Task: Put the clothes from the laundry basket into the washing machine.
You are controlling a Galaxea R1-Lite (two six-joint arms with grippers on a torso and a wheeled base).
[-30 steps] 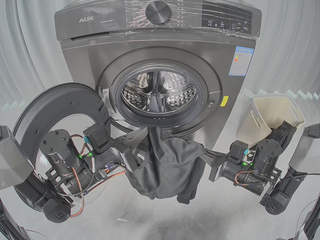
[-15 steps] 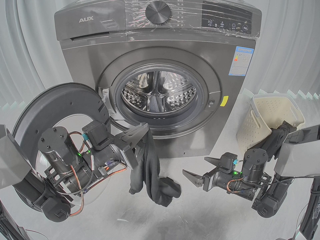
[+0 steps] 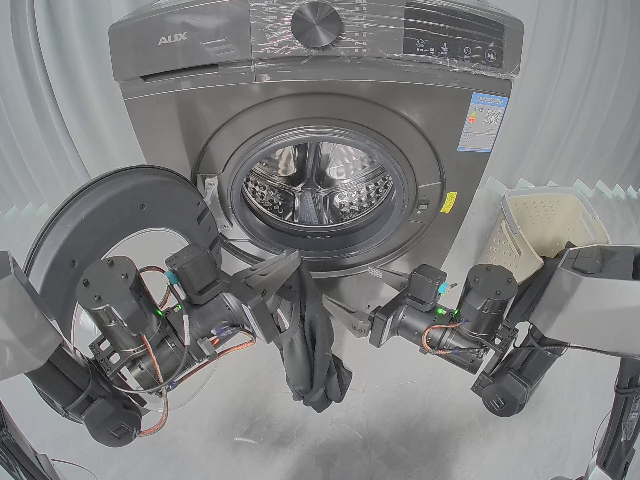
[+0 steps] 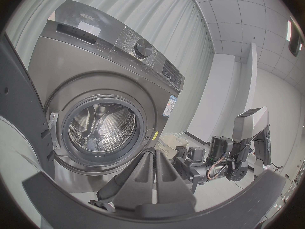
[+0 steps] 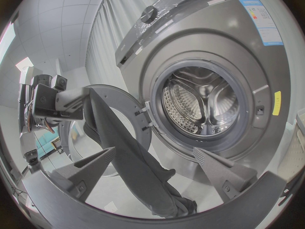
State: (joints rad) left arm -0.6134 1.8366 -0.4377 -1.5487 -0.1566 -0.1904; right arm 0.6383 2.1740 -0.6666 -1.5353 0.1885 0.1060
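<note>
only left gripper [image 3: 292, 260] holds dark garment [image 3: 312, 348]

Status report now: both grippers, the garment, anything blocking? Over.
Left gripper shut on dark garment, hanging before washing machine. Right gripper open, close beside it. Door swung open, drum mouth unblocked.

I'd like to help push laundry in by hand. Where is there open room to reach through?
The steel drum mouth is bare, above the left gripper. Bare floor lies under the hanging dark grey garment. Crowded: below the mouth's rim, between that gripper, the garment and the open right gripper.
</note>
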